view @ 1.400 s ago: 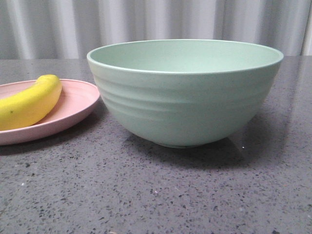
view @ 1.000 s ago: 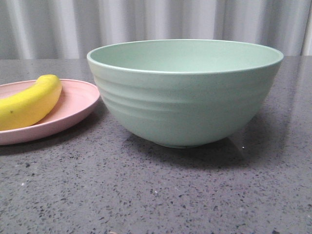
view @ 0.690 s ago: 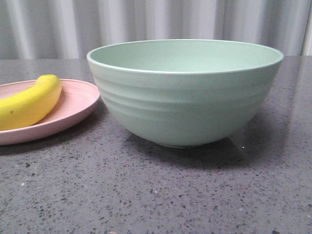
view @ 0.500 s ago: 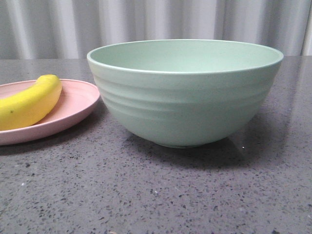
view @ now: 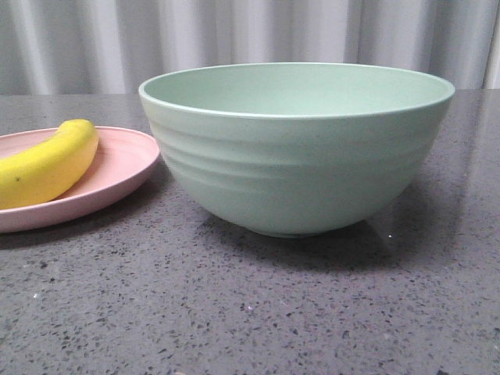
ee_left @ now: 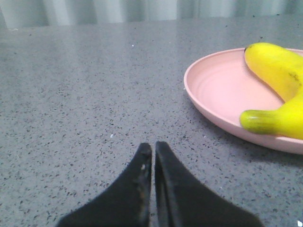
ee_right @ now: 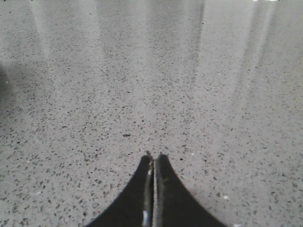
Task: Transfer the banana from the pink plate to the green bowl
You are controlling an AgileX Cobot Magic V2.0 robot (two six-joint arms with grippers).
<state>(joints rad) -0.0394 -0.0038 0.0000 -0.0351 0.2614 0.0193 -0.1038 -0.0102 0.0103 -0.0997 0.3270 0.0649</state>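
Observation:
The yellow banana lies on the pink plate at the left of the front view. The large green bowl stands just right of the plate and is empty as far as I see. No gripper shows in the front view. In the left wrist view the left gripper is shut and empty over the bare counter, a short way from the plate and the banana, whose greenish stub end faces it. In the right wrist view the right gripper is shut and empty over bare counter.
The grey speckled counter carries everything. A pale pleated curtain hangs behind it.

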